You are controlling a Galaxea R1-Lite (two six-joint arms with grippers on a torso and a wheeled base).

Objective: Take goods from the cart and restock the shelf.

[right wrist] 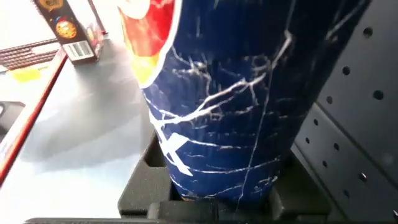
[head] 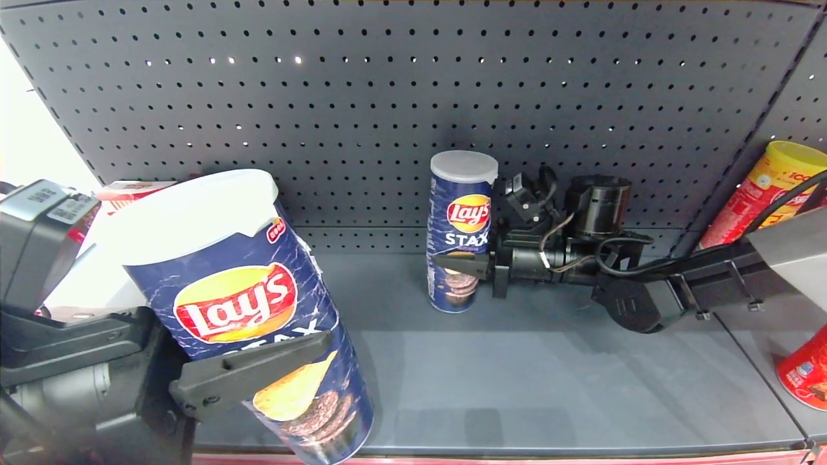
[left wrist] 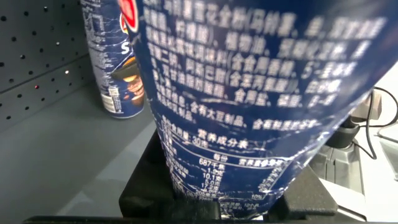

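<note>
Two blue chips cans with white lids. One can (head: 245, 303) (left wrist: 249, 106) hangs tilted over the shelf's front left edge, with my left gripper (head: 284, 361) shut on its lower half; one dark finger (head: 252, 371) crosses its front. The other can (head: 460, 219) (right wrist: 230, 112) (left wrist: 115, 68) stands upright on the grey shelf (head: 549, 374) near the pegboard. My right gripper (head: 462, 268) comes in from the right and is shut around its lower body, a finger lying across the front.
Perforated back panel (head: 387, 97) rises right behind the standing can. Two red cans (head: 762, 194) (head: 804, 371) sit in the neighbouring bay at right. A red-and-white box (head: 129, 190) shows behind the held can; a small box (right wrist: 68, 28) stands farther along the shelf.
</note>
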